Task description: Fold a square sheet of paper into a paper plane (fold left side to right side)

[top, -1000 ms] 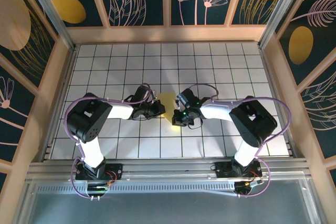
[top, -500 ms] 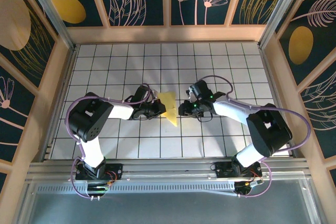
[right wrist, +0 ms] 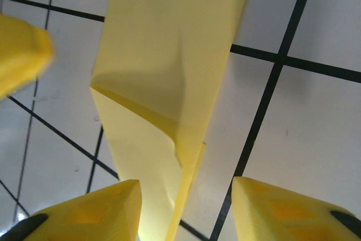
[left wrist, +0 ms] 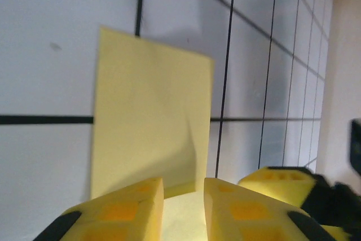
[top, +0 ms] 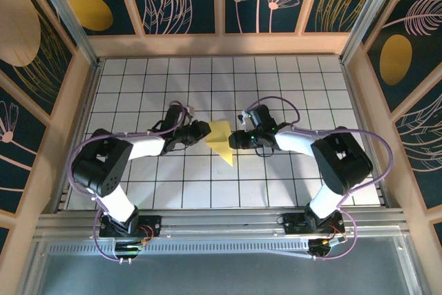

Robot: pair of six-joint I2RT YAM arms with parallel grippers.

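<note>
step: flatten fold | paper plane (top: 222, 141) lies mid-desk (top: 290, 88) between your hands | left hand (top: 203, 132) slightly parted, right hand (top: 235, 138) released wide, neither grasping | tip: press lifted flap flat along crease

paper (right wrist: 169, 55): far end cut off, right wrist view; near edge behind left hand (left wrist: 183, 183), left wrist view.

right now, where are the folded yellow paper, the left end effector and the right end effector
folded yellow paper (top: 222, 140), top view, middle of its upper face
left end effector (left wrist: 183, 187), left wrist view, midway between its fingertips
right end effector (right wrist: 186, 187), right wrist view, midway between its fingertips
</note>
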